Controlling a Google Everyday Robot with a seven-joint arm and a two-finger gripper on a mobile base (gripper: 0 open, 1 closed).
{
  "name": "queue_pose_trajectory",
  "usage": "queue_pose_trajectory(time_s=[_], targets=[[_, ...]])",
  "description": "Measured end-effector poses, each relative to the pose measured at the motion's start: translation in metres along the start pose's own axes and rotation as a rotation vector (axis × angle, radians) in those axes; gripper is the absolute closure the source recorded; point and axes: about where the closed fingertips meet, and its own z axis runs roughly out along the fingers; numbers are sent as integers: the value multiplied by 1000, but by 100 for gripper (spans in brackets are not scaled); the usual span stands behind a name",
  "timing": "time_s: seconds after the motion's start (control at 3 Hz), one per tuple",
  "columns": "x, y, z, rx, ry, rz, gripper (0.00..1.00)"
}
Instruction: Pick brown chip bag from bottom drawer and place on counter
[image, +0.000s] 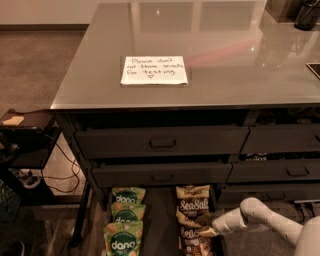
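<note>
The bottom drawer (160, 215) is pulled open, with a black inside. A column of several brown chip bags (193, 204) with white "Sea Salt" lettering lies along its right side. My gripper (205, 226) reaches in from the right on a white arm (260, 217). It sits on or just above the middle bags of that column, and its tip hides part of them. The grey counter (235, 55) above carries a white handwritten note (154, 70).
Three green "dang" pouches (124, 220) lie in the drawer's left side. Two front-handled drawers (162, 142) are above, with more drawers to the right (280, 172). A low dark side table (25, 122) and cables (65, 170) stand at the left. Dark objects (306, 15) sit at the counter's far right.
</note>
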Motion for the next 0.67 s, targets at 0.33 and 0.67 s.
queue_pose_trajectory(time_s=[0.33, 0.67], targets=[[-24, 5, -18, 1, -26, -26, 88], [-39, 8, -36, 13, -41, -48, 100]])
